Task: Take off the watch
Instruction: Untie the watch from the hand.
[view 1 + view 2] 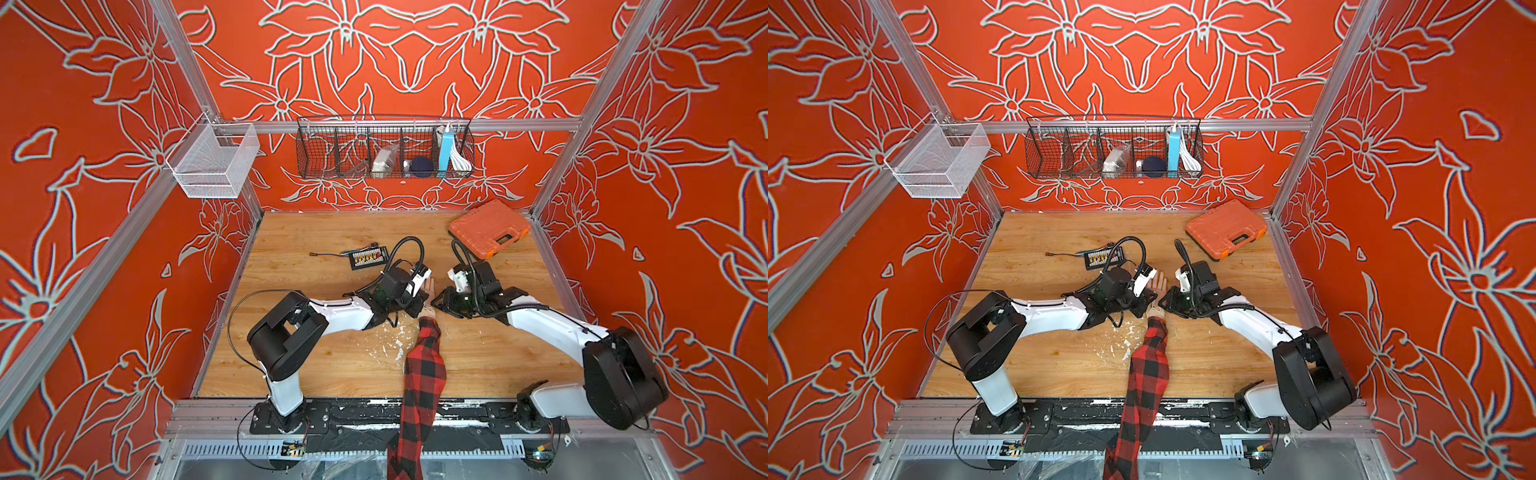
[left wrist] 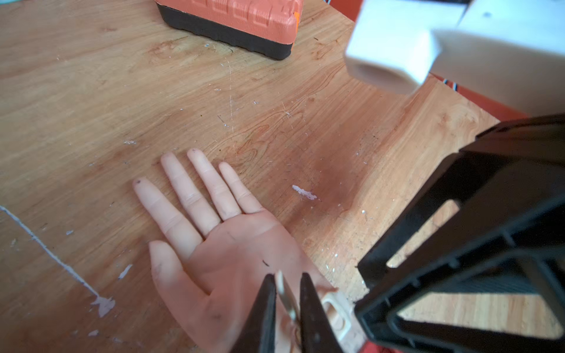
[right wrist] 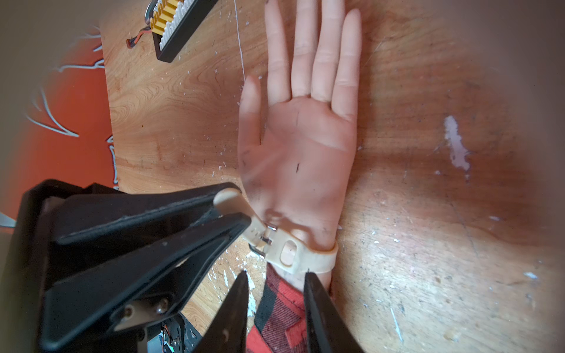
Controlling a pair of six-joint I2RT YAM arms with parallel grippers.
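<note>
A mannequin hand [image 3: 305,146] lies palm up on the wooden table, its arm in a red plaid sleeve [image 1: 422,374]. The watch [image 3: 305,259] is round the wrist, its cream strap and metal buckle [image 3: 266,241] facing up. My left gripper [image 3: 235,204] is shut on the strap's free end, which is lifted off the wrist; in the left wrist view the thin strap end [image 2: 286,293] stands between the black fingers. My right gripper [image 3: 275,273] hangs open just above the sleeve cuff, beside the strap, holding nothing. In both top views the two grippers meet over the wrist [image 1: 428,309] [image 1: 1152,309].
An orange tool case [image 1: 488,228] lies at the back right of the table. A black board with gold parts and a short cable [image 1: 368,257] lies behind the left arm. A black wire basket [image 1: 384,149] hangs on the back rail and a white mesh basket [image 1: 212,162] on the left side.
</note>
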